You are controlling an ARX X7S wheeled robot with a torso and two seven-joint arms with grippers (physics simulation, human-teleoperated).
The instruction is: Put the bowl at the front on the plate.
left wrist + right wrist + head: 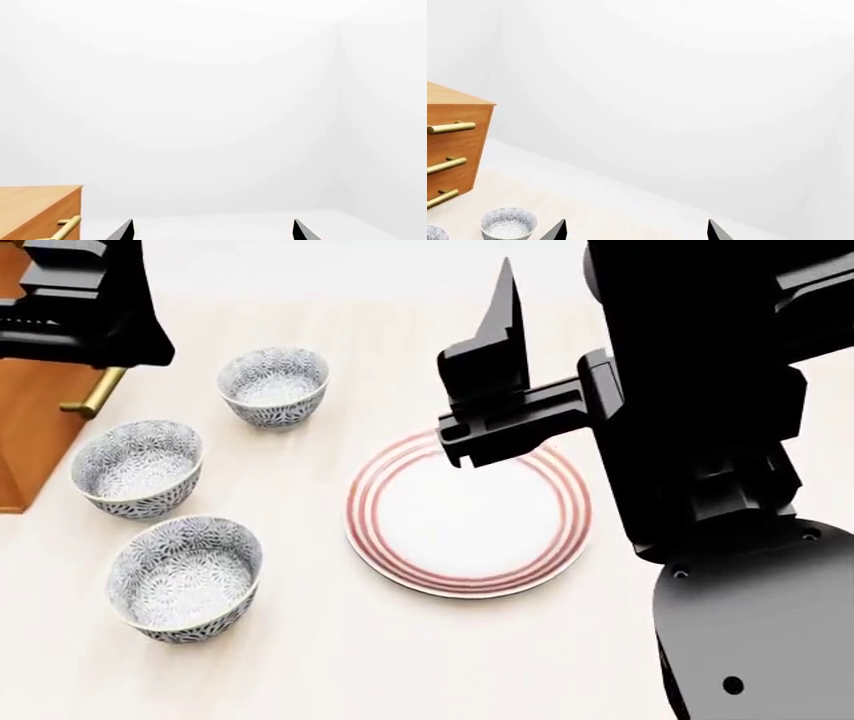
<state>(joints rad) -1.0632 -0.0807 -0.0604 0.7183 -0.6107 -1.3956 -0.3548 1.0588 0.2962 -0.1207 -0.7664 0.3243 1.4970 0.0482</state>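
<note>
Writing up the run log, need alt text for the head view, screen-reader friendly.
Three patterned bowls stand in a cluster left of a red-ringed plate on a pale table, with the bowl at the front nearest the camera. The right gripper hangs above the plate's far edge, empty. A wooden drawer unit sits at far left.

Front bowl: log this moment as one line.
front bowl on table, untouched | plate bare | right end effector open above plate | left end effector open

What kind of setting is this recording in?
Probably a bare simulated room set up like a dining surface: a pale wooden tabletop with three patterned bowls, a red-ringed plate and a wooden drawer cabinet.
</note>
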